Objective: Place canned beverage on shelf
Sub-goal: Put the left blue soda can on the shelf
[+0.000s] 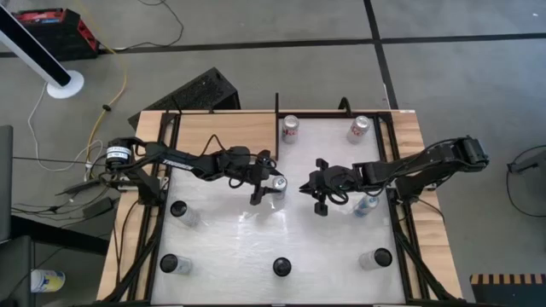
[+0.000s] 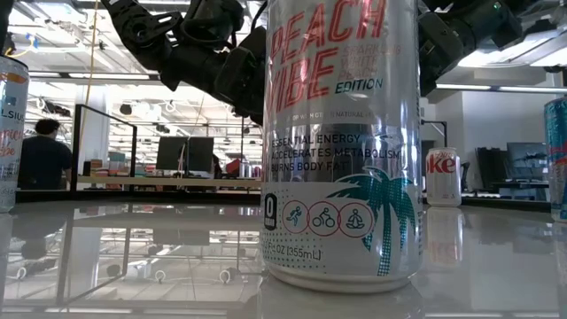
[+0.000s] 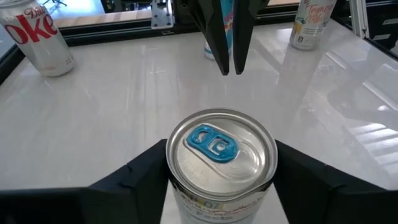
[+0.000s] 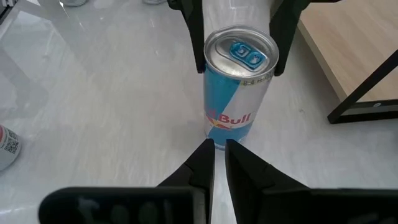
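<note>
- A slim blue-and-silver beverage can [image 4: 239, 93] with a blue pull tab is seen standing upright on the glossy white tabletop [image 1: 230, 230], near the table's middle.
- The can is flanked by the left gripper [image 1: 266, 186], whose dark fingers [image 3: 143, 174] are pressed against its two sides.
- The right gripper [image 4: 219, 152] is held just beside the can, facing it; its fingers are drawn almost together, with only a thin slit between them, and nothing is held.
- The flat light-wood shelf [image 1: 222, 132] with black metal uprights is found at the far left of the table; the can is off it.
</note>
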You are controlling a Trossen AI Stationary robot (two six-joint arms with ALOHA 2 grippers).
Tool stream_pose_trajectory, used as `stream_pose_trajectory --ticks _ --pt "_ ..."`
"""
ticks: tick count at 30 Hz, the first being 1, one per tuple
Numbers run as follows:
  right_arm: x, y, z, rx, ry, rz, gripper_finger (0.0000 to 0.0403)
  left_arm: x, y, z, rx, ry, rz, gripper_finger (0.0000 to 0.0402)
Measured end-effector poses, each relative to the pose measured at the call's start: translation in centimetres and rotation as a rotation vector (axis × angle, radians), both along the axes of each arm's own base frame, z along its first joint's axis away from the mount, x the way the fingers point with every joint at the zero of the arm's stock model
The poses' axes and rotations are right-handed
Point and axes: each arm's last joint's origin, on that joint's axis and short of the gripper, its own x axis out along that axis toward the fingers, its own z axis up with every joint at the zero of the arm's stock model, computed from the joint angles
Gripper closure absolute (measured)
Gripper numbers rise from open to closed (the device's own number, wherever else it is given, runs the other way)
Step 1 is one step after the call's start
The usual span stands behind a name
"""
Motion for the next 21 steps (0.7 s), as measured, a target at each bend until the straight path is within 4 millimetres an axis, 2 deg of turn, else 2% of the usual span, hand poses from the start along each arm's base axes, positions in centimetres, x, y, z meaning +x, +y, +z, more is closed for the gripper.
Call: stream_pose_trajectory --ticks 5,12,17,21 --pt "0.0 0.0 0.0 0.000 0.000 0.000 0.0339 -0.4 -0.1 0.9 -0.009 -0.016 0.004 0.0186" --pt "0.0 0.0 0.0 0.000 0.000 0.001 0.0339 -3.7 0.1 6.3 0.047 -0.087 -0.006 0.0186" --pt "0.0 0.0 0.0 -0.001 0.000 0.001 0.0339 -6.8 2.6 9.0 0.089 -0.097 0.157 0.0186" --pt "0.0 0.0 0.0 -0.010 -0.002 0.007 0.0339 -8.3 5.6 9.8 0.099 -0.129 0.276 0.0186"
